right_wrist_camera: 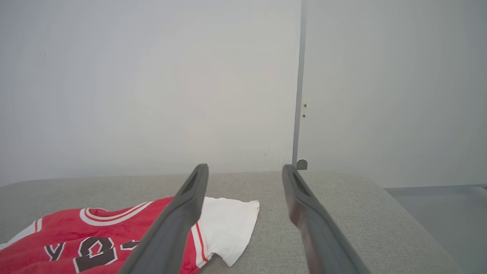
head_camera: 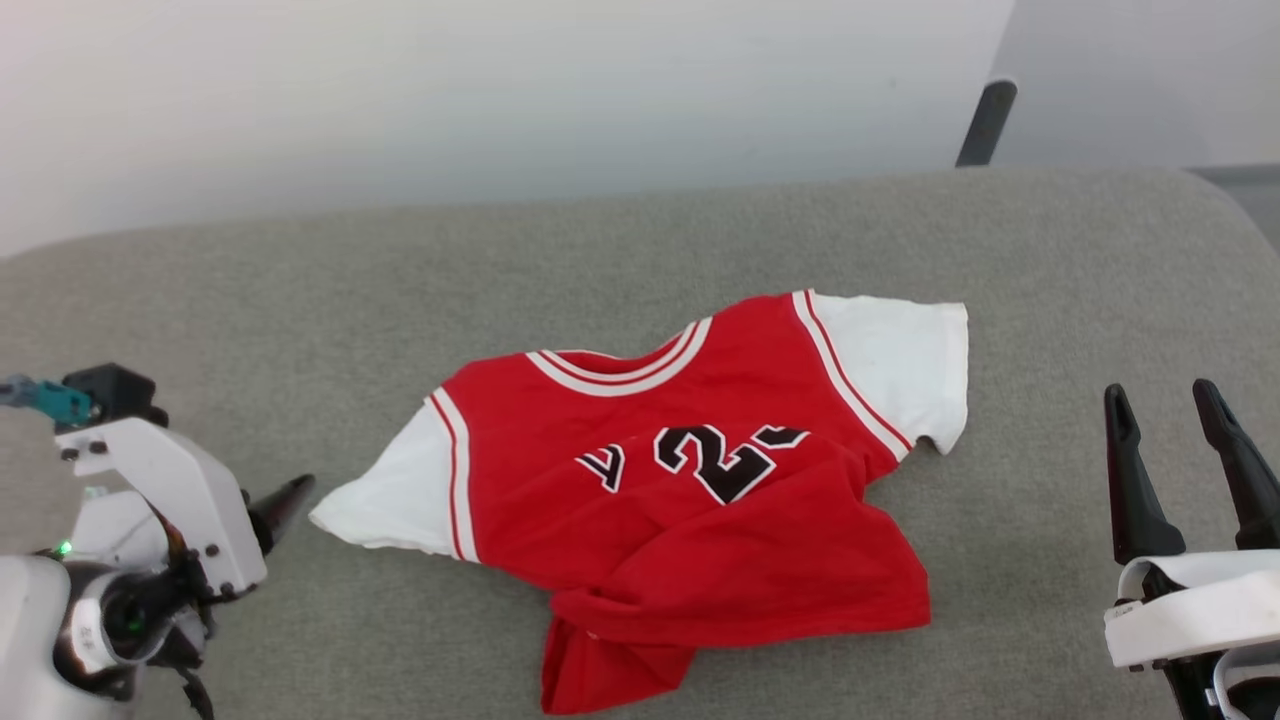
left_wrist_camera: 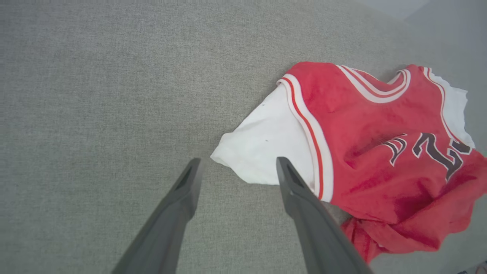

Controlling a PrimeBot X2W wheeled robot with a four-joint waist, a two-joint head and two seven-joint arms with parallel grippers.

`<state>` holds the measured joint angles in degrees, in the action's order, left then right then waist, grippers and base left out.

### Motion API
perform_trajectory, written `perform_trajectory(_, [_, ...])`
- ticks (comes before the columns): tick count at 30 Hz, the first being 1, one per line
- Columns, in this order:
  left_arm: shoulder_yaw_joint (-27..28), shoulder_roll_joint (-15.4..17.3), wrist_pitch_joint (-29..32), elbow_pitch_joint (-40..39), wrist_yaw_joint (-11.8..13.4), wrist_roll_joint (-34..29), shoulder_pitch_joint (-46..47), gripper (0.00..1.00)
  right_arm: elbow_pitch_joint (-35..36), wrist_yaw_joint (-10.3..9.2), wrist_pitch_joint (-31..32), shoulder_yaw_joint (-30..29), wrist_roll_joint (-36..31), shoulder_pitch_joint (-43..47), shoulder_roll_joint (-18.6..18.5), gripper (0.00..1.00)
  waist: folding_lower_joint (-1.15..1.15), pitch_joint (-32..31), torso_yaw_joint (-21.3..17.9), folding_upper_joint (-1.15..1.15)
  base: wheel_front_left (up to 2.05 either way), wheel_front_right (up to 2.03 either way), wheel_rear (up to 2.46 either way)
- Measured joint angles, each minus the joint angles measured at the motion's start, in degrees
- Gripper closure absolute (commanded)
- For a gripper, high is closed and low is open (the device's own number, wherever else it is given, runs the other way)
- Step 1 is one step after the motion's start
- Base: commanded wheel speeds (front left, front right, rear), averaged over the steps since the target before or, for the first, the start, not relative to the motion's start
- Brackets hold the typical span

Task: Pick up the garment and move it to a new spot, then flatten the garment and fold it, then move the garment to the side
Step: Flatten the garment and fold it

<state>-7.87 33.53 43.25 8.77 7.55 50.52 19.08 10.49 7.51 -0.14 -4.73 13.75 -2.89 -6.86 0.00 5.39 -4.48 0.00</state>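
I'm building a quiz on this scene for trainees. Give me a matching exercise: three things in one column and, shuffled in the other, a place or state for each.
Things:
1. left hand
2. right hand
3. red jersey

States:
A. lying crumpled, lower part folded over itself
B. open, tips close by a white sleeve
C. open, apart from the cloth

Pairs: 1-B, 2-C, 3-A
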Motion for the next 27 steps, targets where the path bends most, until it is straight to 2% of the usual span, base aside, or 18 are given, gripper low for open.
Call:
perform_trajectory(13, [-2.4,-0.1,1.7,-0.1,-0.2,-0.3,-0.7,0.0,3.4,0.0,-0.4,1.0,-0.7,1.1,0.0,0.0,0.0,-3.5,0.9,0.0,0.0,0.0,0.0])
perform_trajectory(27, [-5.5,0.6,5.7,7.3,-1.1,-1.9,7.7,0.0,6.1,0.0,-0.4,1.0,-0.7,-0.5,-1.0,0.0,0.0,2.8,-0.8,0.0,0.0,0.0,0.0])
